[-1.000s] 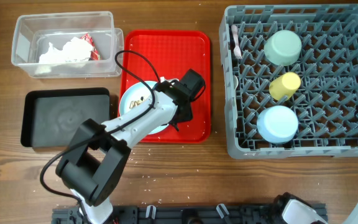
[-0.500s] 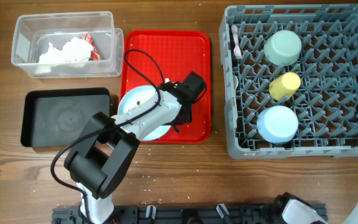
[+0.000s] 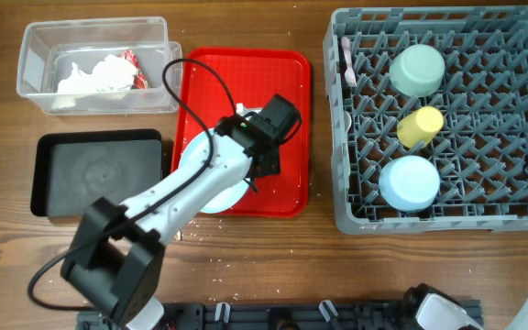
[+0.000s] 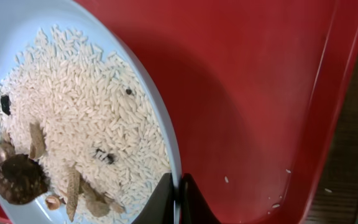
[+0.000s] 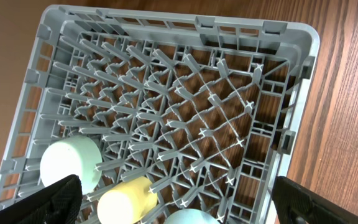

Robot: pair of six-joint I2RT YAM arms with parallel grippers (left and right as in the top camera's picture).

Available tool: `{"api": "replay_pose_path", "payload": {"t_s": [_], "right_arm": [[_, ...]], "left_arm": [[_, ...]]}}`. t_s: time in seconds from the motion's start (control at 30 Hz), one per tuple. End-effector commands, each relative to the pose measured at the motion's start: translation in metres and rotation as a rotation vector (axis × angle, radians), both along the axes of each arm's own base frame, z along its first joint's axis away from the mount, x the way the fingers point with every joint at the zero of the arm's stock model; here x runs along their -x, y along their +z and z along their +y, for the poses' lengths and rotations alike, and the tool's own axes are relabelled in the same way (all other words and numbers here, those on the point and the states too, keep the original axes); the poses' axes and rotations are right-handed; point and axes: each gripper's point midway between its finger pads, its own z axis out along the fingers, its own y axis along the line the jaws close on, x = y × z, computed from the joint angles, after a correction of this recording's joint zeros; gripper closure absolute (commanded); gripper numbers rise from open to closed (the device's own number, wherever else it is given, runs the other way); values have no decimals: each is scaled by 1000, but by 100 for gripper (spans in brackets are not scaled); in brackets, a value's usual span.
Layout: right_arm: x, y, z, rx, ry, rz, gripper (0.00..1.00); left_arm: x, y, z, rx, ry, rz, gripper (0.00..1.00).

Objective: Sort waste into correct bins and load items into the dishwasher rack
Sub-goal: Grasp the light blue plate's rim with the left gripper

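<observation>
— Where is the light blue plate (image 4: pixel 166 134) found?
— It is set on the red serving tray (image 4: pixel 247 93), toward the tray's near-left part in the overhead view, and is largely covered there by the left arm (image 3: pixel 181 188). A heap of white rice (image 4: pixel 86 118) is spread over it, with brown food scraps (image 4: pixel 14 180) gathered at one edge of the heap.

— How is the left tool (image 4: pixel 178 190) placed?
— Its jaws are pinched narrow on the plate's rim, one finger on the rice side and one on the tray side.

— What is seen around the tray?
— A clear plastic tub (image 3: pixel 35 50) is stood just beside its far-left corner; a crumpled white napkin (image 3: pixel 88 75) and a red-and-white wrapper (image 3: pixel 128 60) are held in it. A black tray (image 3: pixel 99 174) is laid nearer than the tub, left of the plate.

— And farther out?
— The grey dishwasher rack (image 3: pixel 484 211) is placed right of the red tray on the wooden surface (image 3: pixel 319 266), a gap being left between them. A pale green bowl (image 3: pixel 417 69), a yellow cup (image 3: pixel 420 126) and a light blue bowl (image 3: pixel 409 181) are lined up among its pegs, and a white utensil (image 3: pixel 347 60) is laid by its far-left wall. The right tool (image 5: pixel 176 183) is held above the rack, jaws spread wide, nothing between them.
</observation>
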Motion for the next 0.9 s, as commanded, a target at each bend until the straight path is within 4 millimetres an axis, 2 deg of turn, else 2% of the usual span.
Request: {"api": "replay_pose_path", "payload": {"t_s": [0.0,0.13,0.23,0.7,0.77,0.87], "right_arm": [[-2,1,-2,-7,-14,-6,0],[-2,1,-2,-7,-14,-7,0],[-2,1,-2,-7,-14,-7,0],[-2,1,-2,-7,-13,-6,0],[-2,1,-2,-7,-14,-6,0],[-2,0,-2,-7,-14,-6,0]], "left_arm": [[-12,33,17,29,64,-68,96],[-16,35,38,19,114,-58,96],[-18,36,42,20,126,-60,96],[-20,37,40,16,100,-68,96],[-19,37,36,18,90,-70,96],[-15,37,20,28,47,-83,96]]}}
